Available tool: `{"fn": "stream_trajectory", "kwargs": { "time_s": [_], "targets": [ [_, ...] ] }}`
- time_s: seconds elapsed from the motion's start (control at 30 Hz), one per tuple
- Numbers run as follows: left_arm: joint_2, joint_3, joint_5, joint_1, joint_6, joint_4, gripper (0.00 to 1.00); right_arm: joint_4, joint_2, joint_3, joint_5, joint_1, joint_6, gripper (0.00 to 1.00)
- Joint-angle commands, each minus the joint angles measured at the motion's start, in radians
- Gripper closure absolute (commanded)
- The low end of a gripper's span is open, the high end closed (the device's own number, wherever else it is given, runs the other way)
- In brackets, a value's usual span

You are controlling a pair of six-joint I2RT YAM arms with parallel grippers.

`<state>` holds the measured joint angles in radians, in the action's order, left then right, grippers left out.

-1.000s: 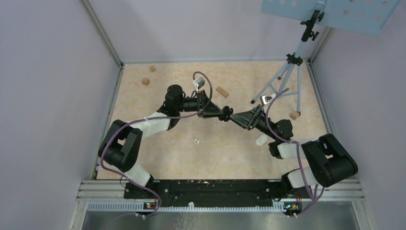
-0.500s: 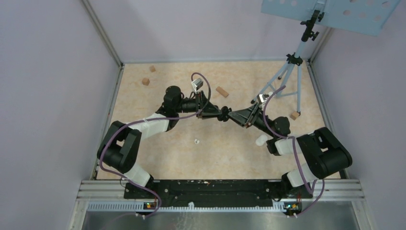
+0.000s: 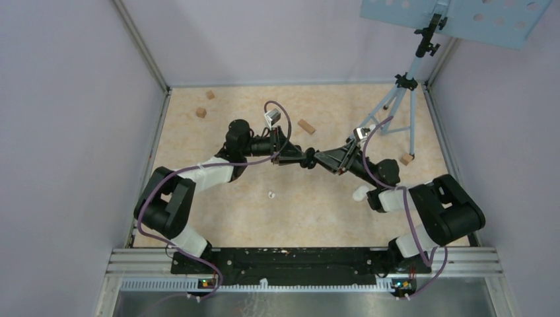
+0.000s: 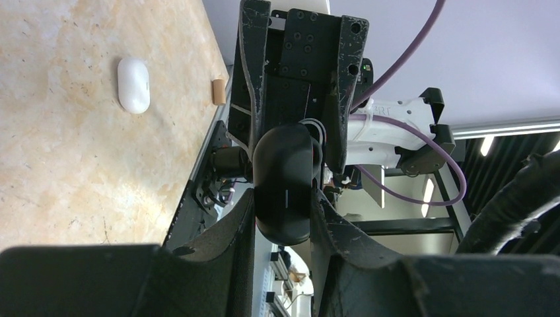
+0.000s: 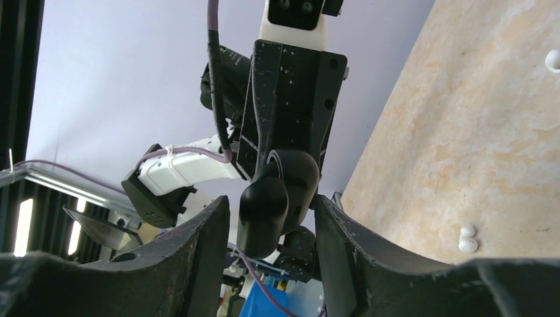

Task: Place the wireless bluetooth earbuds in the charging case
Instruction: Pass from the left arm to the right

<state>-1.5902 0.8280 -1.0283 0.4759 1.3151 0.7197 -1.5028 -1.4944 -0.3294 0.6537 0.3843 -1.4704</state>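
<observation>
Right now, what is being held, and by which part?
The left gripper clamps the black charging case by its two sides. The right gripper flanks its far end; a grip cannot be told.

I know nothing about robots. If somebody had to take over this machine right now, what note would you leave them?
Left gripper: shut on the black case, held up between the two arms.
Right gripper: jaws either side of the same case; whether they grip it is unclear.
Two white earbuds lie loose on the table; a white case lies there too.
Done: nothing I can confirm; the inside of the black case is hidden.
Left: seat the earbuds in the case.
</observation>
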Motion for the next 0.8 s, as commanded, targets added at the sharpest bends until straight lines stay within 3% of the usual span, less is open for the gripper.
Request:
{"fn": "stream_trajectory", "kwargs": {
  "time_s": [0.0, 0.43, 0.67, 0.77],
  "targets": [
    [0.047, -0.006, -0.014, 0.004, 0.006, 0.082, 0.96, -0.221, 0.002, -0.036, 0.009, 0.009, 0.01, 0.5],
    [0.055, -0.006, -0.01, 0.004, 0.0, 0.071, 0.92, -0.221, -0.013, -0.043, 0.007, 0.026, 0.001, 0.76],
    [0.076, 0.017, 0.014, 0.0, -0.109, -0.077, 0.64, -0.217, -0.009, -0.028, -0.007, 0.026, -0.031, 0.97],
    [0.096, 0.043, 0.025, -0.017, -0.2, -0.2, 0.5, -0.191, -0.017, -0.018, -0.006, 0.025, -0.05, 1.0]
  ]
}}
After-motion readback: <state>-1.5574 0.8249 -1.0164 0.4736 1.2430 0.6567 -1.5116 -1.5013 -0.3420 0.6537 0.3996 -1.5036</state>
